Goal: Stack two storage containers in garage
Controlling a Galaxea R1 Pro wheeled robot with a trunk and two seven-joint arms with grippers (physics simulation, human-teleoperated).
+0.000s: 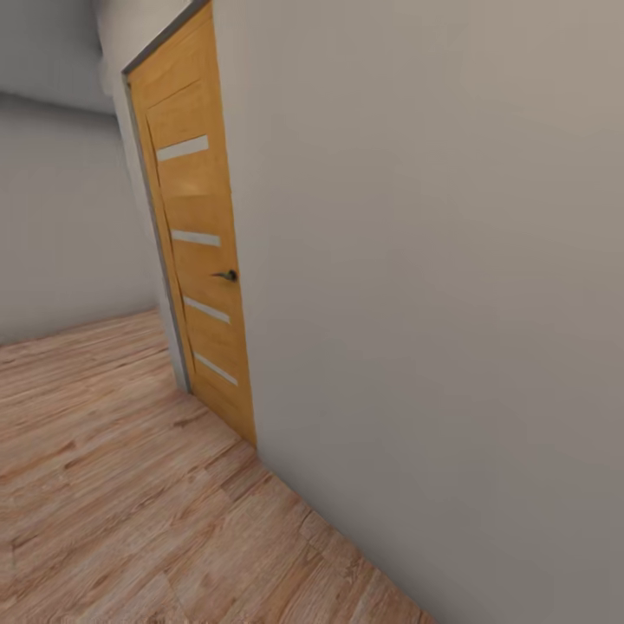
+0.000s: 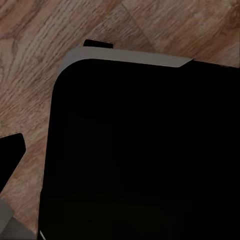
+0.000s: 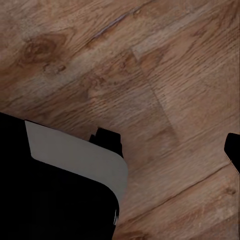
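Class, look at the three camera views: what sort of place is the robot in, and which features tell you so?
Probably an indoor hallway or room edge in a home. A shut wooden door with pale glazed strips and a dark handle sits in a plain beige wall, above a wood-plank floor.

Brown wood-plank floor [image 3: 150, 65] with visible grain and a dark knot runs across the view; a seam line crosses between planks. A black body with a pale grey rounded edge [image 3: 75, 155] lies over it; a small dark tip [image 3: 233, 150] shows at the frame edge.
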